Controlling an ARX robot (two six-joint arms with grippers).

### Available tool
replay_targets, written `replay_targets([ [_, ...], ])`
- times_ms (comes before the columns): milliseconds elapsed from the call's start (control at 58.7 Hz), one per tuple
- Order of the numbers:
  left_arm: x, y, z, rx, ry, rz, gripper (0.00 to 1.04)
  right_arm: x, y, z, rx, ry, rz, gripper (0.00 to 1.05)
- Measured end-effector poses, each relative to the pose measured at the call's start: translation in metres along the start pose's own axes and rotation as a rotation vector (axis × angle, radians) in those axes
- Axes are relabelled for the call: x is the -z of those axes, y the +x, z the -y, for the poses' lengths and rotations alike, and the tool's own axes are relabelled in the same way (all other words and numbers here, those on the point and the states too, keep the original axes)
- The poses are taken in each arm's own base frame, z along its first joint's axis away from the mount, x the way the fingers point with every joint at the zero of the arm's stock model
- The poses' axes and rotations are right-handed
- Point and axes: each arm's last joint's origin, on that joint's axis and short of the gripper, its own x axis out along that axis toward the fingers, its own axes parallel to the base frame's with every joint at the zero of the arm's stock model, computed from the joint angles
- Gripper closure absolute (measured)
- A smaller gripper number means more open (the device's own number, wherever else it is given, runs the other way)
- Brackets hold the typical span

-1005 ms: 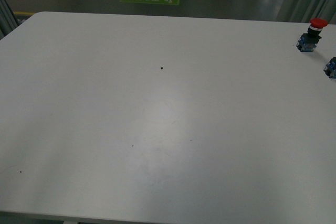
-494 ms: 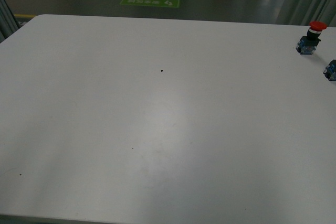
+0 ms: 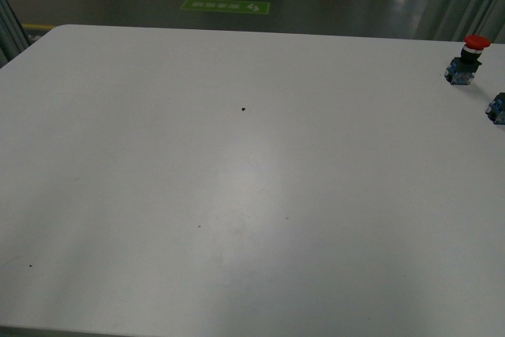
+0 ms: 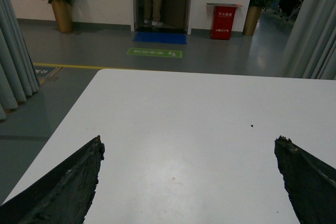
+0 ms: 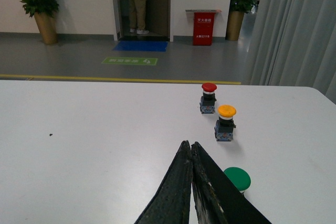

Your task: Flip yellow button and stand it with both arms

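Only the right wrist view shows the yellow button [image 5: 227,122], upright beyond the right gripper [image 5: 187,147], whose jaws are together; a red button [image 5: 208,98] stands farther off, a green cap [image 5: 237,178] just beside them. The left gripper [image 4: 189,148] gapes empty. Wall signs are unreadable. The front view has tilted slightly.

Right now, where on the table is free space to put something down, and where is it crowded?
The table is bare across its left, middle and near parts. Crowded is only the far right edge: the red button, the yellow button and the green button stand there in a row, near the right gripper.
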Motion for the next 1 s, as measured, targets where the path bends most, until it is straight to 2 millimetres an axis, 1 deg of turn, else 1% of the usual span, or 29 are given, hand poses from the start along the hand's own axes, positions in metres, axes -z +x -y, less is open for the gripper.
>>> replay_targets([
  [102,0.000,0.000,0.000,0.000,0.000,0.000,0.07,0.005,-0.007,0.000,-0.001,0.000,-0.037,1.01],
  [153,0.000,0.000,0.000,0.000,0.000,0.000,0.07,0.004,-0.010,0.000,-0.001,0.000,-0.018,1.01],
  [409,0.000,0.000,0.000,0.000,0.000,0.000,0.07,0.003,-0.011,0.000,-0.001,-0.002,-0.007,1.01],
  [511,0.000,0.000,0.000,0.000,0.000,0.000,0.07,0.003,-0.011,0.000,0.000,-0.001,-0.007,0.84],
  [545,0.000,0.000,0.000,0.000,0.000,0.000,0.07,0.003,-0.011,0.000,0.000,-0.001,-0.007,0.77],
  [562,0.000,0.000,0.000,0.000,0.000,0.000,0.07,0.003,-0.011,0.000,0.000,-0.001,-0.007,0.75],
  [596,0.000,0.000,0.000,0.000,0.000,0.000,0.07,0.003,-0.011,0.000,0.000,-0.001,-0.007,0.68],
  [613,0.000,0.000,0.000,0.000,0.000,0.000,0.07,0.003,-0.011,0.000,0.000,-0.001,-0.007,0.66],
  [698,0.000,0.000,0.000,0.000,0.000,0.000,0.07,0.003,-0.011,0.000,0.000,-0.001,-0.008,0.50],
  [749,0.000,0.000,0.000,0.000,0.000,0.000,0.07,0.003,-0.011,0.000,0.000,-0.001,-0.008,0.43],
  [818,0.000,0.000,0.000,0.000,0.000,0.000,0.07,0.003,-0.011,0.000,0.000,-0.001,-0.008,0.25],
  [903,0.000,0.000,0.000,0.000,0.000,0.000,0.07,0.003,-0.011,0.000,0.000,-0.001,-0.008,0.08],
  [920,0.000,0.000,0.000,0.000,0.000,0.000,0.07,0.003,-0.011,0.000,0.000,0.000,-0.008,0.05],
  [1005,0.000,0.000,0.000,0.000,0.000,0.000,0.07,0.003,-0.011,0.000,0.000,0.000,-0.008,0.08],
])
